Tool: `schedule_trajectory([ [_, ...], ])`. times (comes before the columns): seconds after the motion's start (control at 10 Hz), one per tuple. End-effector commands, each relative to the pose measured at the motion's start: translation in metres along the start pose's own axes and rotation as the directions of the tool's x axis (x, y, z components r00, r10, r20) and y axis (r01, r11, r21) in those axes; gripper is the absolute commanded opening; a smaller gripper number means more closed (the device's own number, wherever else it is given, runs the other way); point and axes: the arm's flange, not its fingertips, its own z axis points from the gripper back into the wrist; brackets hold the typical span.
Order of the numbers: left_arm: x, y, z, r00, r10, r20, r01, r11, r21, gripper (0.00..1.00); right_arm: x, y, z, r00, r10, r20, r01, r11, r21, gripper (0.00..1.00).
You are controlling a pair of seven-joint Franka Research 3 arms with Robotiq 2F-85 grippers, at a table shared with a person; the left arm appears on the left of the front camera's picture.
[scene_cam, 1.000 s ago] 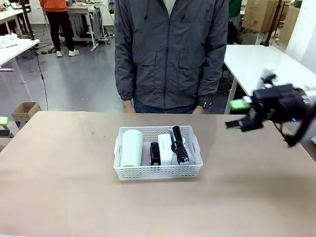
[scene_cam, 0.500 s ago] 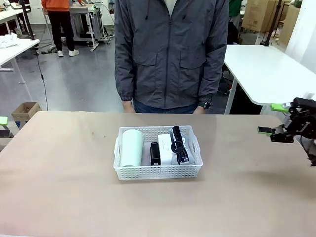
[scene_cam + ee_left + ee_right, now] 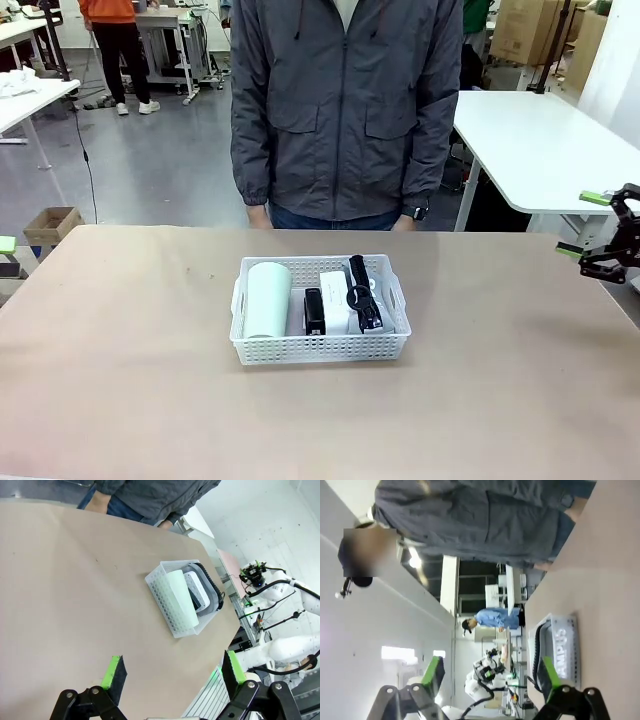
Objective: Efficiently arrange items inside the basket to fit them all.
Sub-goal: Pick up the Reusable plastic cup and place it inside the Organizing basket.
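Observation:
The white basket (image 3: 320,348) sits mid-table. Inside it, from left to right, lie a pale green cup (image 3: 266,298) on its side, a black stapler (image 3: 314,311), a white box (image 3: 334,297) and a grey pouch with a black strap (image 3: 361,290). My right gripper (image 3: 583,224) hangs open and empty at the table's far right edge, well clear of the basket. In the left wrist view my left gripper (image 3: 172,672) is open above bare table, with the basket (image 3: 167,605) and cup (image 3: 178,597) farther ahead. The right wrist view has the open right gripper (image 3: 492,675) and the basket (image 3: 565,652) beyond.
A person in a grey jacket (image 3: 345,110) stands at the far side of the table, hands down at its edge. Brown tabletop (image 3: 130,380) lies bare all around the basket. A white table (image 3: 530,140) stands behind at the right.
My right arm has drawn back to the right, from beside the basket to the table's right edge, its gripper open throughout. The basket and its items have not moved.

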Motion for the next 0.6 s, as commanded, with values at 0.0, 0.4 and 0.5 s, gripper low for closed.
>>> schedule_trajectory([
  [0.0,0.0004,-0.0029,0.0018,1.000,0.012,-0.001,-0.012,1.000,-0.010,1.00,-0.0110,-0.0003,-0.0049,0.993,0.067,-0.099,-0.065,0.998,0.017,1.00],
  [0.4,0.0004,-0.0029,0.0018,1.000,0.012,-0.001,-0.012,1.000,-0.010,1.00,-0.0110,-0.0003,-0.0049,0.993,0.067,-0.099,-0.065,0.998,0.017,1.00],
  [0.5,0.0004,-0.0029,0.0018,1.000,0.012,-0.001,-0.012,1.000,-0.010,1.00,-0.0110,-0.0003,-0.0049,0.993,0.067,-0.099,-0.065,0.998,0.017,1.00],
])
